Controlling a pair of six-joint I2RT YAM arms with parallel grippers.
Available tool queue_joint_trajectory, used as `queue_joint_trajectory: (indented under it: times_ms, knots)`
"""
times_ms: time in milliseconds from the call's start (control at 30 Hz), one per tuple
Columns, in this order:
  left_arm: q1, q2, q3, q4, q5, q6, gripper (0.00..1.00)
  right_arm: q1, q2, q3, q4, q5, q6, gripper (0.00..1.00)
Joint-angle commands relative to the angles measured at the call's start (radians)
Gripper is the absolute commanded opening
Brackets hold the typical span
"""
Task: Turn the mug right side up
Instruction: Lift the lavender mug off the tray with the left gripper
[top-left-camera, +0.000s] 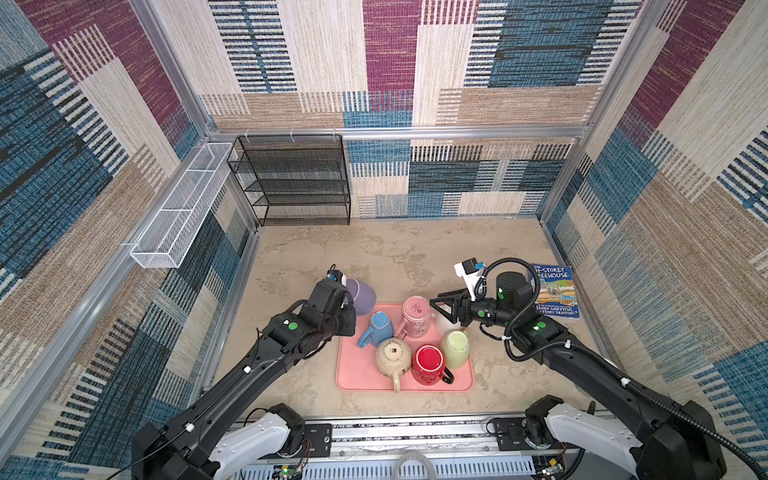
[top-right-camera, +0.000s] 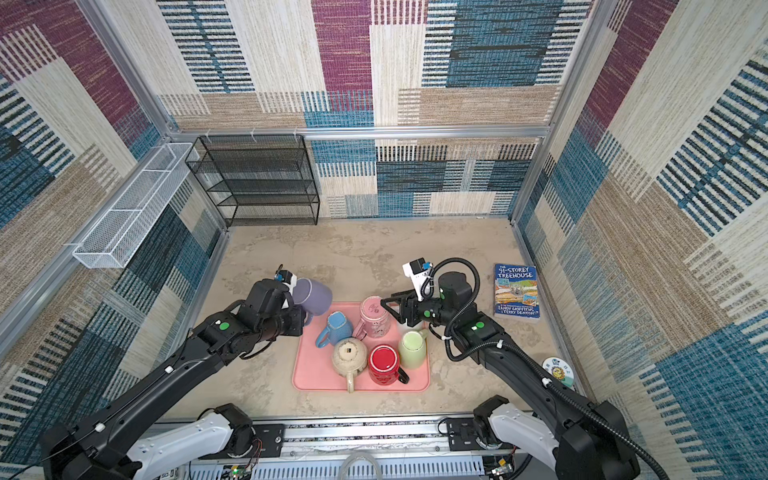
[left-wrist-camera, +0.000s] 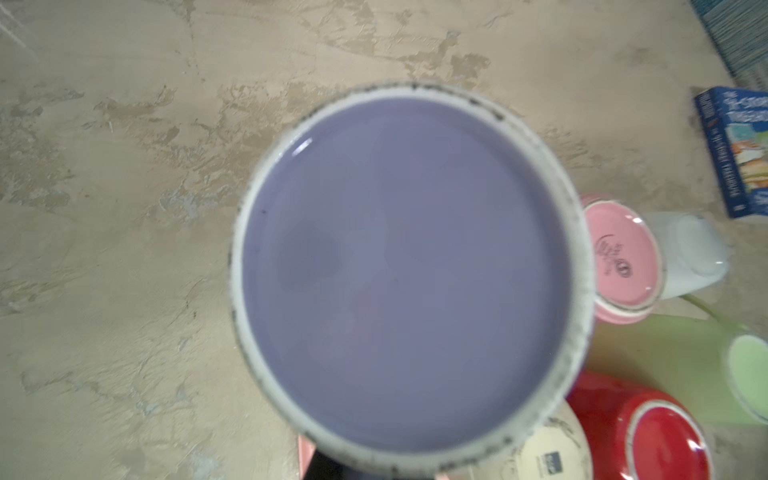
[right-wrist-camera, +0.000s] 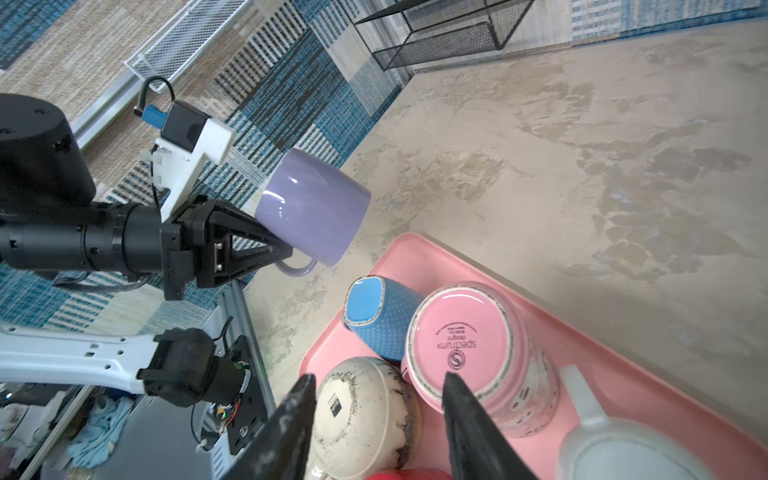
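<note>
The left claw (right-wrist-camera: 286, 252) is clamped on the handle (right-wrist-camera: 297, 268) of the purple mug (right-wrist-camera: 312, 208), held off the desk (top-left-camera: 415, 257) at the pink tray's (top-left-camera: 357, 376) 10 o'clock corner, lying sideways, mouth seemingly facing away from that arm.

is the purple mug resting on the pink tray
No, the left end effector holds the purple mug aloft, off the pink tray.
</note>
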Motion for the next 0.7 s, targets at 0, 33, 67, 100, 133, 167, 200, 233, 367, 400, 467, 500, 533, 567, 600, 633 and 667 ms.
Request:
queue_joint_trajectory:
  times_ms: [0,33,67,100,133,167,200,233,367,400,467,500,533,567,600,633,667]
  knots:
    - [0.001,-0.022,0.031,0.057,0.072,-0.018,0.00,0.001,-0.016,-0.012,0.089,-0.089,0.030,0.54]
    - [0.001,-0.026,0.033,0.066,0.090,-0.023,0.00,0.001,-0.022,-0.019,0.098,-0.105,0.035,0.54]
    - [0.002,-0.030,0.036,0.075,0.106,-0.029,0.00,0.001,-0.029,-0.025,0.108,-0.117,0.043,0.54]
    - [0.003,-0.033,0.036,0.090,0.125,-0.035,0.00,0.001,-0.036,-0.035,0.120,-0.132,0.051,0.55]
    - [0.003,-0.038,0.034,0.107,0.144,-0.042,0.00,0.000,-0.044,-0.047,0.134,-0.149,0.061,0.55]
    - [0.003,-0.043,0.031,0.123,0.161,-0.050,0.00,0.002,-0.051,-0.057,0.151,-0.163,0.071,0.56]
    - [0.003,-0.047,0.026,0.146,0.182,-0.059,0.00,0.000,-0.060,-0.069,0.168,-0.180,0.082,0.56]
    - [0.004,-0.052,0.022,0.168,0.200,-0.069,0.00,0.000,-0.067,-0.080,0.185,-0.194,0.092,0.57]
    - [0.006,-0.055,0.013,0.239,0.258,-0.100,0.00,0.000,-0.089,-0.111,0.246,-0.237,0.123,0.60]
    - [0.007,-0.054,0.009,0.259,0.274,-0.109,0.00,0.000,-0.093,-0.118,0.261,-0.246,0.131,0.61]
    - [0.008,-0.053,-0.001,0.305,0.299,-0.129,0.00,0.001,-0.098,-0.129,0.292,-0.264,0.147,0.62]
    - [0.009,-0.052,-0.011,0.334,0.312,-0.143,0.00,0.000,-0.096,-0.136,0.311,-0.271,0.157,0.63]
    - [0.009,-0.051,-0.020,0.364,0.325,-0.155,0.00,0.001,-0.094,-0.142,0.328,-0.279,0.168,0.64]
    - [0.010,-0.047,-0.027,0.386,0.335,-0.166,0.00,0.001,-0.092,-0.147,0.347,-0.286,0.175,0.64]
    - [0.011,-0.044,-0.032,0.411,0.346,-0.178,0.00,0.000,-0.089,-0.152,0.368,-0.294,0.189,0.65]
    - [0.011,-0.039,-0.037,0.434,0.355,-0.189,0.00,0.002,-0.087,-0.159,0.392,-0.301,0.202,0.66]
    - [0.012,-0.036,-0.039,0.450,0.363,-0.196,0.00,0.001,-0.084,-0.164,0.412,-0.305,0.212,0.66]
